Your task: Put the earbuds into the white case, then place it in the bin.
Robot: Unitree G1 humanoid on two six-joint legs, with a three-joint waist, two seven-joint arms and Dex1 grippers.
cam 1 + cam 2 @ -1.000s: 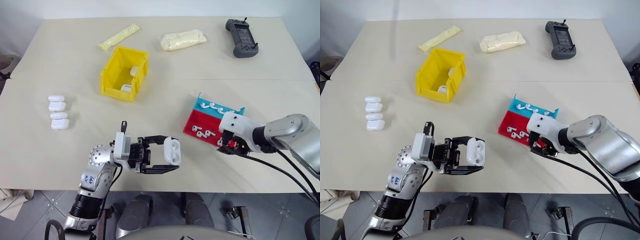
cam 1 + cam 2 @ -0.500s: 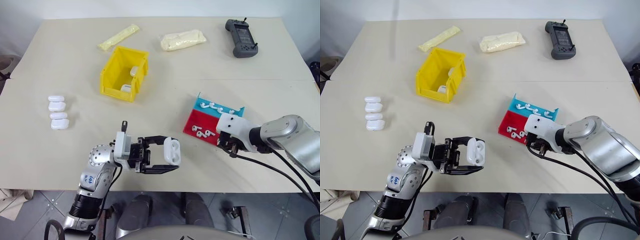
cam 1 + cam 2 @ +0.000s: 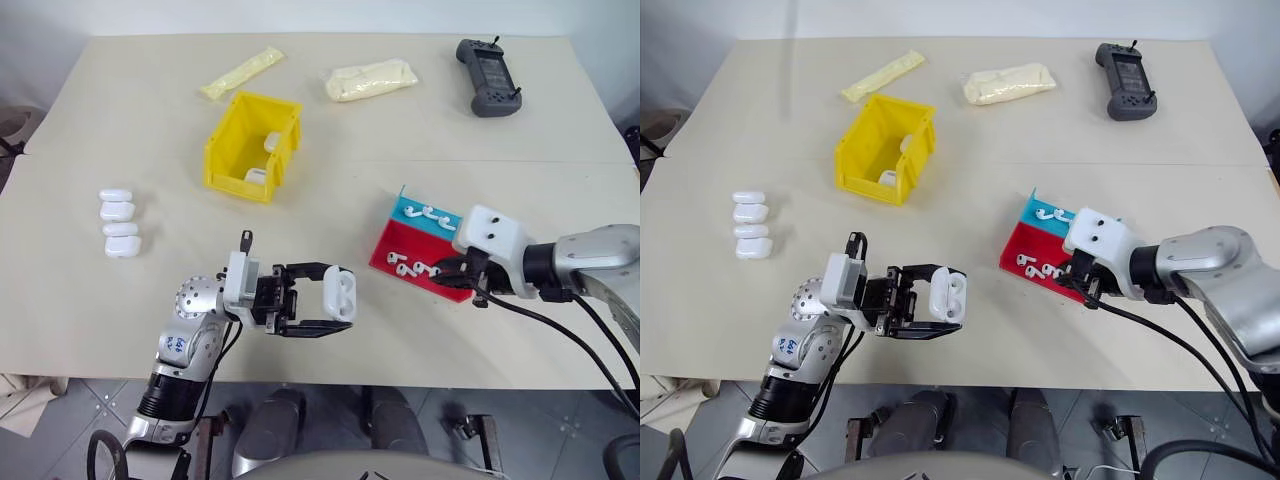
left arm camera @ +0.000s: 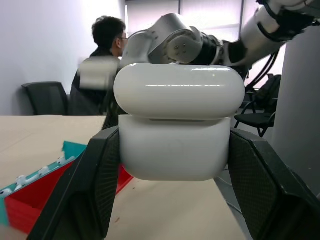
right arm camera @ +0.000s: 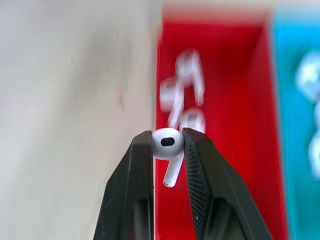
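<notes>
My left gripper (image 3: 334, 301) is shut on the white case (image 3: 341, 296), held above the table's near edge with its lid flipped open; the left wrist view shows the case (image 4: 175, 150) clamped between both fingers. My right gripper (image 3: 458, 268) hovers just over the near right corner of the red-and-teal tray (image 3: 386, 250). It is shut on one of the earbuds (image 5: 168, 144), stem hanging down. More earbuds (image 3: 405, 266) lie in the tray's red part and others (image 3: 431, 212) in the teal part. The yellow bin (image 3: 222, 150) stands farther back on the left, with white cases (image 3: 270, 142) inside.
Two open white cases (image 3: 118, 222) lie in a column at the left. Two pale yellow bags (image 3: 240, 73) (image 3: 366, 78) and a black controller (image 3: 488, 62) sit along the far edge. A person (image 4: 107, 45) sits in the background of the left wrist view.
My right gripper has shut on an earbud and lifted off the tray's near corner, its wrist turning. The left gripper keeps the case where it was.
</notes>
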